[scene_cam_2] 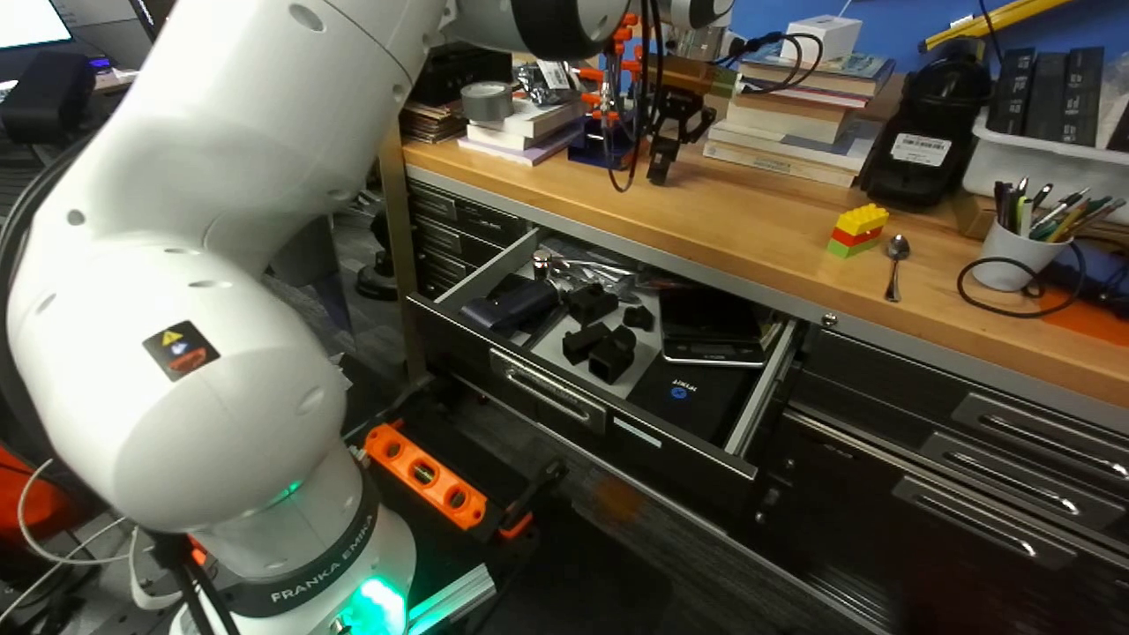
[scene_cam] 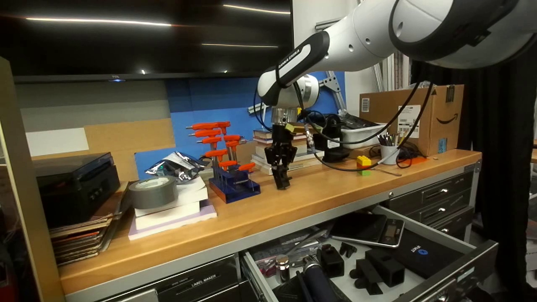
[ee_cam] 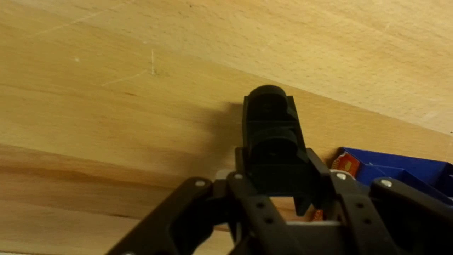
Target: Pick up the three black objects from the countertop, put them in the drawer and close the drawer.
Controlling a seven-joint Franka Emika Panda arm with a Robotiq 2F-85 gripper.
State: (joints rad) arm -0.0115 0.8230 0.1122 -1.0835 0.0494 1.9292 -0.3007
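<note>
A chunky matte black object (ee_cam: 272, 134) with round recesses sits between the two fingers of my gripper (ee_cam: 277, 159), which touch it on both sides. In both exterior views the gripper points down over the wooden countertop (scene_cam: 335, 188), and the black object (scene_cam: 282, 181) extends below the fingers. Whether its lower end touches the wood I cannot tell. The drawer (scene_cam_2: 697, 467) stands pulled out below the countertop. Inside it are several chunky black pieces (scene_cam_2: 612, 354); which of them belong to the three black objects is unclear.
Close beside the gripper stands a blue holder (scene_cam: 235, 191) with orange-handled keys. Stacked books (scene_cam_2: 785, 132) are behind it, and a tape roll (scene_cam: 153, 193) tops another pile. Toy bricks (scene_cam_2: 857, 231), a spoon (scene_cam_2: 895, 265) and a pen cup (scene_cam_2: 1014, 251) stand farther along. A scale (scene_cam_2: 713, 328) lies inside the drawer.
</note>
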